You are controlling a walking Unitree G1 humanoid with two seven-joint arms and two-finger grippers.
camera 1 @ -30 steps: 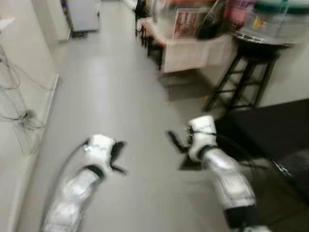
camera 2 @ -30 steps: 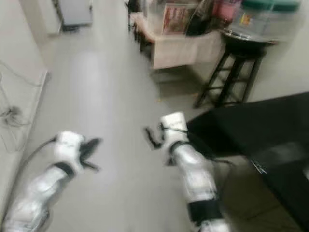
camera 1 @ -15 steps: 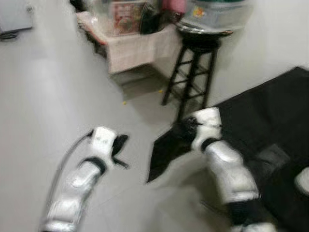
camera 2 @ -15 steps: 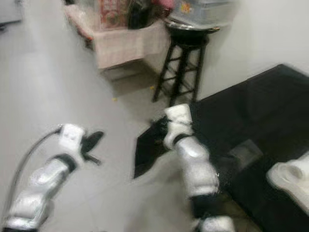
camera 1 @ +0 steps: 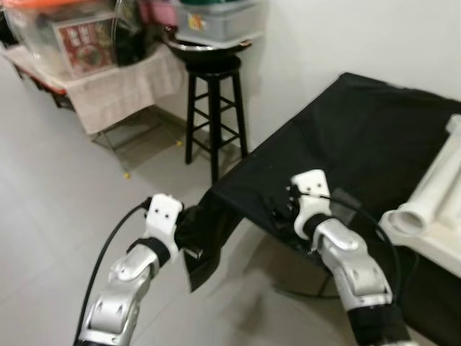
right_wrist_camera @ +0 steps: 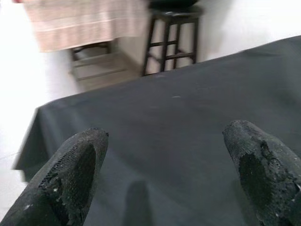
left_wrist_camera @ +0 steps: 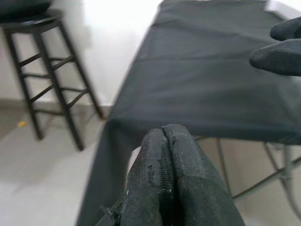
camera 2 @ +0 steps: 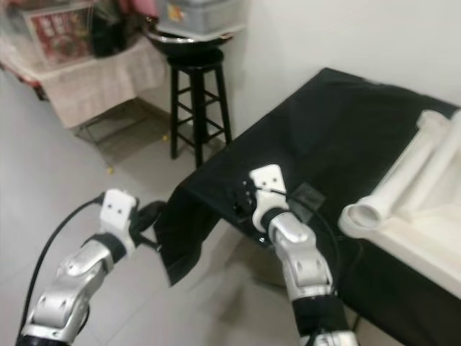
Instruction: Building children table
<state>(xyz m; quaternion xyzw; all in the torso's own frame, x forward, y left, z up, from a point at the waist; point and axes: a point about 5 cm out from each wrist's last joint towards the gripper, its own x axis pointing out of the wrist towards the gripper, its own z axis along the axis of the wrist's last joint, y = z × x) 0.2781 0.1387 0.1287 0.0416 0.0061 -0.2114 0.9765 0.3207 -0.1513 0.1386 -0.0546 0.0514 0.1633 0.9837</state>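
Black cloth draped over my table, white table parts lying on its far right side, my right gripper spread wide above the cloth's near edge, my left gripper pressed together just off the hanging edge, black stool beyond.

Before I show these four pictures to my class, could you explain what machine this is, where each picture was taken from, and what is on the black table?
This is a walking humanoid robot with two silver arms, each ending in a gripper with two black fingers. The two wide pictures come from cameras in its head, looking down at its own arms. The other two come from cameras on its wrists, looking along the fingers.

The left gripper is shut and holds nothing, near the hanging corner of the black cloth that covers a table. The right gripper is open over the cloth's near edge. White tube-shaped parts lie on the table's right side, probably pieces of the children's table. Behind stand a black stool and a cluttered side table.
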